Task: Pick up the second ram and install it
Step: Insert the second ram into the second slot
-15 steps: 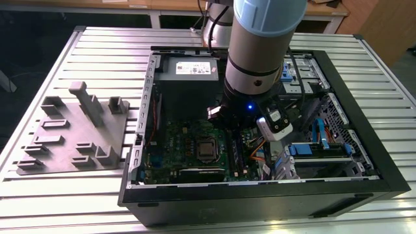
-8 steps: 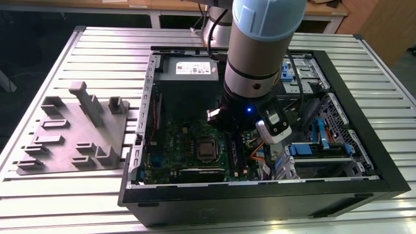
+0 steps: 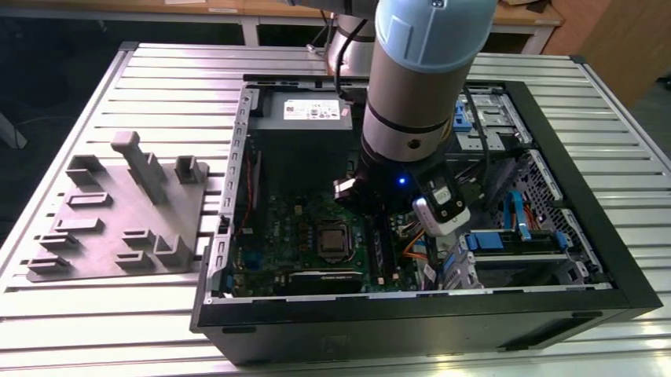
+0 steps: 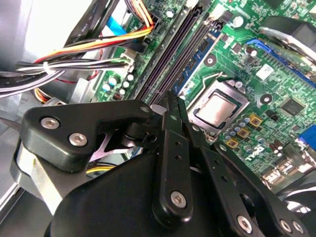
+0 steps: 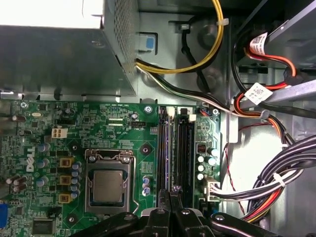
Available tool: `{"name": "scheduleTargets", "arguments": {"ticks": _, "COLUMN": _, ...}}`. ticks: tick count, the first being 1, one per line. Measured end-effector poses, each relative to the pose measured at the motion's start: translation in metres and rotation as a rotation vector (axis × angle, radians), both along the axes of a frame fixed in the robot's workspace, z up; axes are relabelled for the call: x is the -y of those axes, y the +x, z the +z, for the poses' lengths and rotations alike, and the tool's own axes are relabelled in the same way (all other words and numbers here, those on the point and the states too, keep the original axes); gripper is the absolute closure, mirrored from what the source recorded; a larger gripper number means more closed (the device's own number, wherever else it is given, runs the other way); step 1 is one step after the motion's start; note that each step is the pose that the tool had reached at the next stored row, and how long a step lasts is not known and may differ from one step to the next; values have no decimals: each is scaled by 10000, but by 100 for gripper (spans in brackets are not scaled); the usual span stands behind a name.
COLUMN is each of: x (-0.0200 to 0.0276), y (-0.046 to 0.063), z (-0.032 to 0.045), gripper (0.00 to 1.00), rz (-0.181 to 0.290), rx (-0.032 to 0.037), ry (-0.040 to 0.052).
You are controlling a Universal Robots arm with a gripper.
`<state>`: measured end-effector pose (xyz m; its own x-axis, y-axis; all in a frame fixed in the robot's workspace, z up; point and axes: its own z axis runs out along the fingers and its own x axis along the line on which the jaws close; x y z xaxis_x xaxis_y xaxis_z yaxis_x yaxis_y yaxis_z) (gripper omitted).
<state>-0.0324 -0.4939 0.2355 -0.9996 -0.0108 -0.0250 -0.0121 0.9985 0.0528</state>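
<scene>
Gripper (image 5: 171, 193) hovering just above memory slots (image 5: 181, 148); am holding fingers pressed together. Second ram: cannot tell whether pinched between them or seated below. Am treating it as light, stiff, fragile, and am favouring long-edge grip, clear of contacts.

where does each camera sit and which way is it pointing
exterior view: off the arm, above, looking down at the open black computer case on the slatted metal table; the arm's grey and blue tube fills the upper middle.
first wrist view: on the arm, facing the green motherboard; the black end effector shows.
second wrist view: on the arm, slanting along the board; end effector linkages up close.
shared: both wrist views show the silver square processor and long black memory slots.
</scene>
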Motion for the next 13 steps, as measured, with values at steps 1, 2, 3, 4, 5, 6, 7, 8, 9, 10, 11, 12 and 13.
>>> {"name": "scheduleTargets", "arguments": {"ticks": 1, "x": 0, "y": 6, "z": -2, "gripper": 89, "rz": 1, "rx": -1, "ry": -1}}
{"name": "scheduleTargets", "arguments": {"ticks": 2, "x": 0, "y": 11, "z": -6, "gripper": 89, "rz": 0, "rx": -1, "ry": -1}}
{"name": "scheduleTargets", "arguments": {"ticks": 3, "x": 0, "y": 12, "z": -9, "gripper": 89, "rz": -1, "rx": 0, "ry": -1}}
{"name": "scheduleTargets", "arguments": {"ticks": 4, "x": 1, "y": 12, "z": -15, "gripper": 89, "rz": -2, "rx": 0, "ry": 1}}
{"name": "scheduleTargets", "arguments": {"ticks": 5, "x": 2, "y": 12, "z": -22, "gripper": 89, "rz": -2, "rx": 0, "ry": 0}}
{"name": "scheduleTargets", "arguments": {"ticks": 6, "x": 4, "y": 12, "z": -30, "gripper": 89, "rz": -2, "rx": 0, "ry": -1}}
{"name": "scheduleTargets", "arguments": {"ticks": 7, "x": 5, "y": 13, "z": -36, "gripper": 89, "rz": -1, "rx": 0, "ry": 0}}
{"name": "scheduleTargets", "arguments": {"ticks": 8, "x": 6, "y": 12, "z": -39, "gripper": 89, "rz": -2, "rx": -1, "ry": -1}}
{"name": "scheduleTargets", "arguments": {"ticks": 9, "x": 7, "y": 12, "z": -39, "gripper": 89, "rz": -2, "rx": -1, "ry": -4}}
{"name": "scheduleTargets", "arguments": {"ticks": 10, "x": 6, "y": 12, "z": -40, "gripper": 89, "rz": -1, "rx": -1, "ry": -3}}
{"name": "scheduleTargets", "arguments": {"ticks": 11, "x": 6, "y": 13, "z": -41, "gripper": 89, "rz": -1, "rx": -1, "ry": -2}}
{"name": "scheduleTargets", "arguments": {"ticks": 12, "x": 6, "y": 13, "z": -41, "gripper": 89, "rz": -1, "rx": 0, "ry": 1}}
{"name": "scheduleTargets", "arguments": {"ticks": 13, "x": 6, "y": 13, "z": -42, "gripper": 89, "rz": -1, "rx": 1, "ry": 4}}
